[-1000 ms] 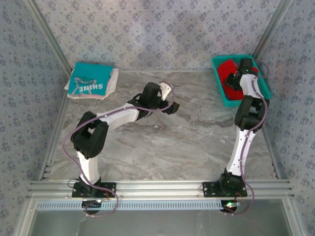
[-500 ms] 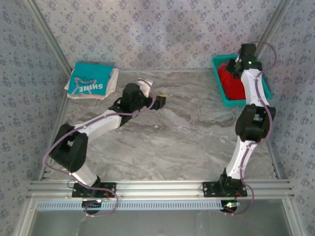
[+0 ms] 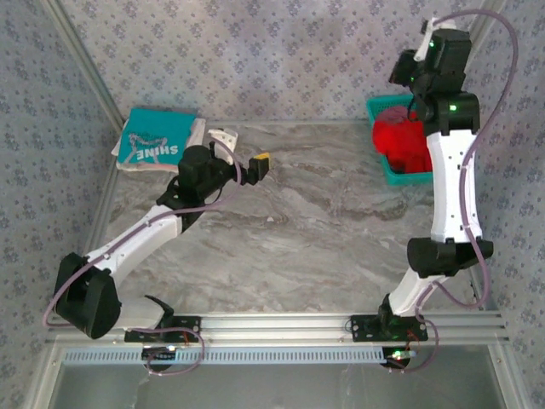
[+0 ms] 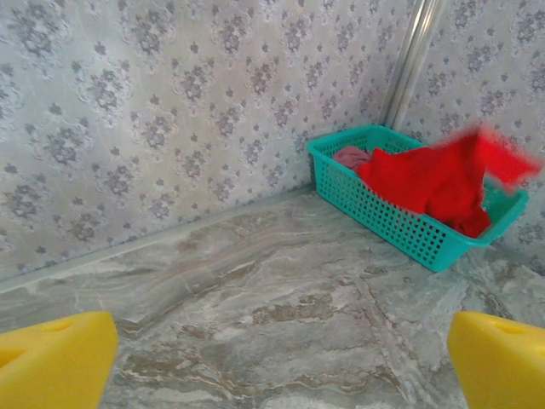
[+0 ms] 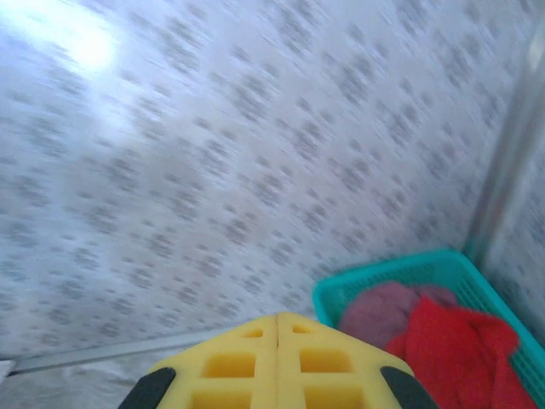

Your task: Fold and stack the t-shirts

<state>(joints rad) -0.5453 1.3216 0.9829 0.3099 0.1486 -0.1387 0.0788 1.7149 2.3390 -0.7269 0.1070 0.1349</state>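
overhead view: left arm raised well above the table (image 3: 324, 247), left pincer (image 3: 260, 163) above bare marble left of centre, well apart from any cloth. left wrist view: the two yellow fingertips (image 4: 53, 358) sit at opposite bottom corners of the frame, so this pincer is spread wide with nothing between. overhead view: right arm reared up tall over the back right corner; its tips are hard to pick out from there. right wrist view: right pincer (image 5: 277, 334) has its yellow fingers pressed flat together, seam closed; no cloth visible at the tips, cannot tell if a fold is pinched. red t-shirt (image 3: 402, 141) bunched high in the teal basket (image 3: 396, 176) at the back right of the table, rising above the rim; the left wrist view adds a blurred red flap raised at the basket's far end. maroon t-shirt (image 4: 349, 157) tucked in the basket's back corner just beside the red one, clear from both wrist views. teal "shine" t-shirt (image 3: 153, 141) lies folded at the back left of the table, on top of the white t-shirt (image 3: 198, 141), whose edge sticks out to the right.
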